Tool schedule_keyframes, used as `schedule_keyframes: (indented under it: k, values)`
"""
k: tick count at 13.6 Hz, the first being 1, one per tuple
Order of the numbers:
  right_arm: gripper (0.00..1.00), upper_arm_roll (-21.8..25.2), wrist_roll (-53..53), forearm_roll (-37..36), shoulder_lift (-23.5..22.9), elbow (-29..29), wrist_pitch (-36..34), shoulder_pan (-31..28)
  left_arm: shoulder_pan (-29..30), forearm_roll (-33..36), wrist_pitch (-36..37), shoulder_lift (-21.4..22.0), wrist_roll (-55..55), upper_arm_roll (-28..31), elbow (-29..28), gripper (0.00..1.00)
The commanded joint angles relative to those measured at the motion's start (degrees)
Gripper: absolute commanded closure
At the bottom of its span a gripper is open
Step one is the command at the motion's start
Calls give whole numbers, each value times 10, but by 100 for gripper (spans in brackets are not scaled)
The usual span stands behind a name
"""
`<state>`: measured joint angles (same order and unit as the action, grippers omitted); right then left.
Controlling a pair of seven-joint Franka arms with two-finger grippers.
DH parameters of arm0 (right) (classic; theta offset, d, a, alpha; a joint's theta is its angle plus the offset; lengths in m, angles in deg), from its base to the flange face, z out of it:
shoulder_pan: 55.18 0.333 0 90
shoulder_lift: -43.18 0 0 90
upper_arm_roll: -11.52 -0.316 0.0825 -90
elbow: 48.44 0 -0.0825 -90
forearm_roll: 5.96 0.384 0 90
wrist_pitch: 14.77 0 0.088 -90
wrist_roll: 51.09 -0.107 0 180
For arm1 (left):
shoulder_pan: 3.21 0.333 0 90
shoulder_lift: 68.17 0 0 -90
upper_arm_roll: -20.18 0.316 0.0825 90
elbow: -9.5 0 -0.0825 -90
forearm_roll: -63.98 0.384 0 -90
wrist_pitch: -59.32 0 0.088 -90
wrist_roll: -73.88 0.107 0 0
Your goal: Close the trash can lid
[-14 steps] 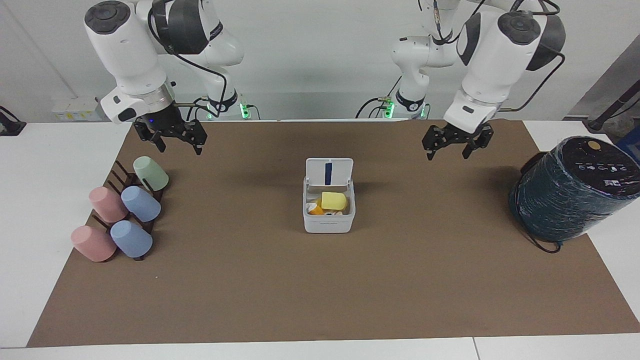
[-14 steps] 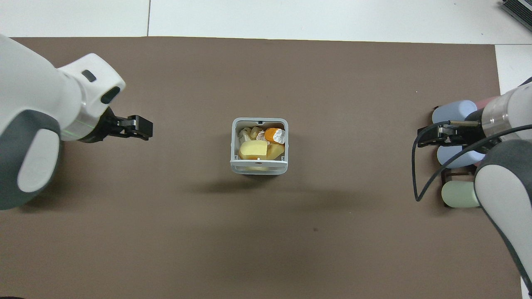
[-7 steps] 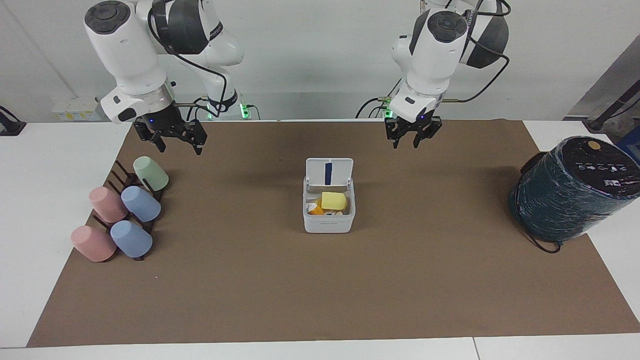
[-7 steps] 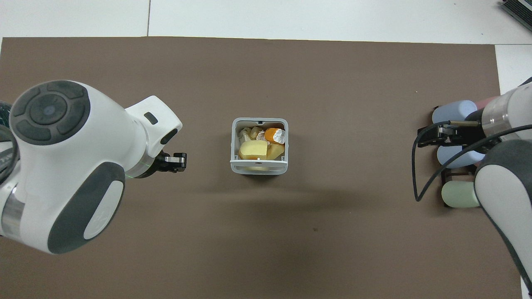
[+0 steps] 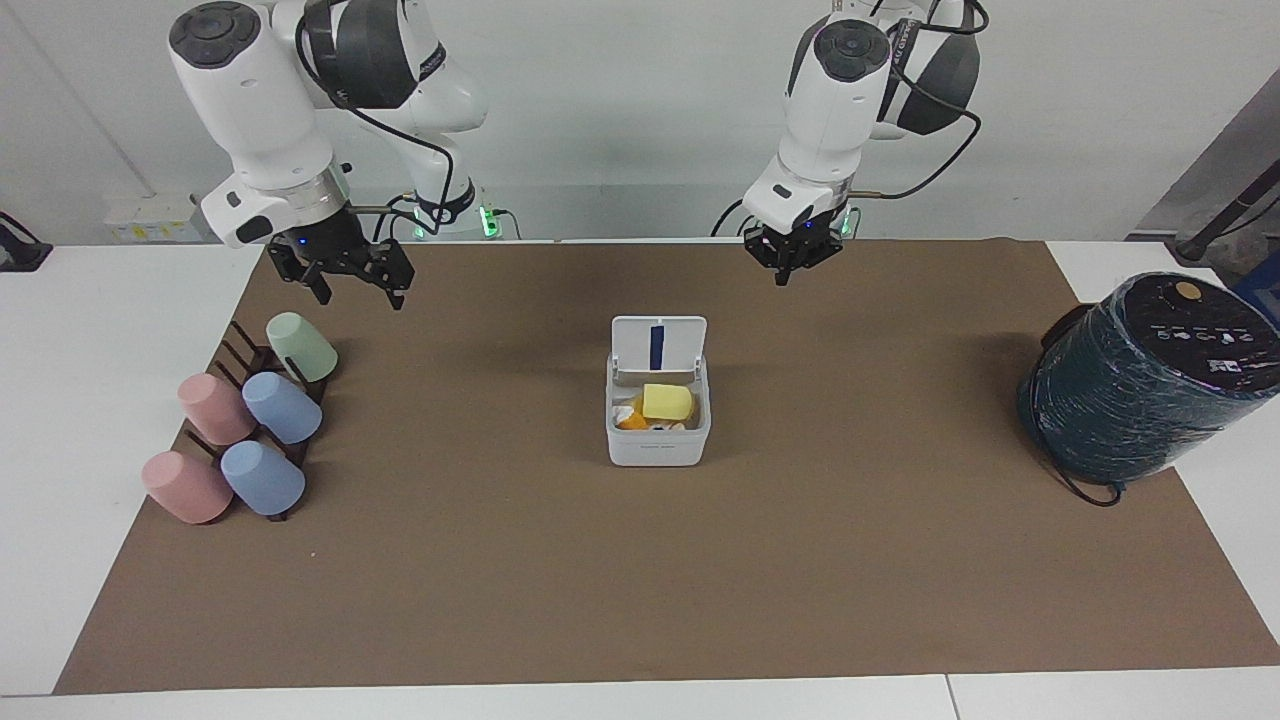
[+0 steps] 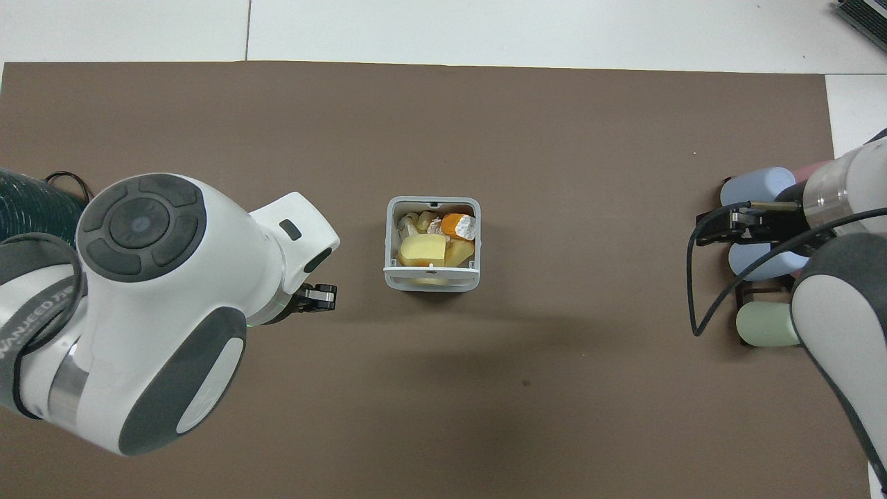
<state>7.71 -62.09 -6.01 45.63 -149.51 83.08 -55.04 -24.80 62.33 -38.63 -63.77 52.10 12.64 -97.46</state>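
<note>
The white square trash can (image 5: 658, 446) stands in the middle of the brown mat, with yellow and orange scraps inside; it also shows in the overhead view (image 6: 392, 235). Its lid (image 5: 680, 342) stands upright on the hinge at the can's robot-side edge, blue stripe facing away from the robots; from overhead only the lid's edge (image 6: 431, 280) shows. My left gripper (image 5: 790, 272) hangs in the air over bare mat beside the can, toward the left arm's end, and touches nothing (image 6: 323, 297). My right gripper (image 5: 357, 293) waits open and empty over the cup rack (image 6: 717, 229).
A dark rack holds several pastel cups (image 5: 282, 407) at the right arm's end of the mat. A large dark wrapped cylinder (image 5: 1140, 380) stands at the left arm's end, with a cable by its base. The brown mat (image 5: 640, 590) covers the table.
My left arm has swung from the left arm's end of the table toward the trash can, and its wrist has turned. The right arm, can and lid have not moved.
</note>
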Motion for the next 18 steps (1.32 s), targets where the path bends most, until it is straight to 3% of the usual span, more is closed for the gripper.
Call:
schedule_keyframes:
  k: [1,5,9,14,18]
  values:
    - [0,-2,19,15,10,-10,3,-8,-17,-12,-19,26,-32,8,-34,100]
    - [0,-2,19,15,10,-10,3,-8,-47,-27,-49,36,-69,8,-57,100]
    - [0,-2,19,15,9,-10,3,-8,-86,-49,-215,12,-175,8,-100,100]
    - [0,-2,19,15,10,-10,3,-8,-107,-59,-351,-38,-273,8,-100,100]
    - [0,-2,19,15,10,-10,3,-8,-92,-62,-473,-80,-291,8,-97,100]
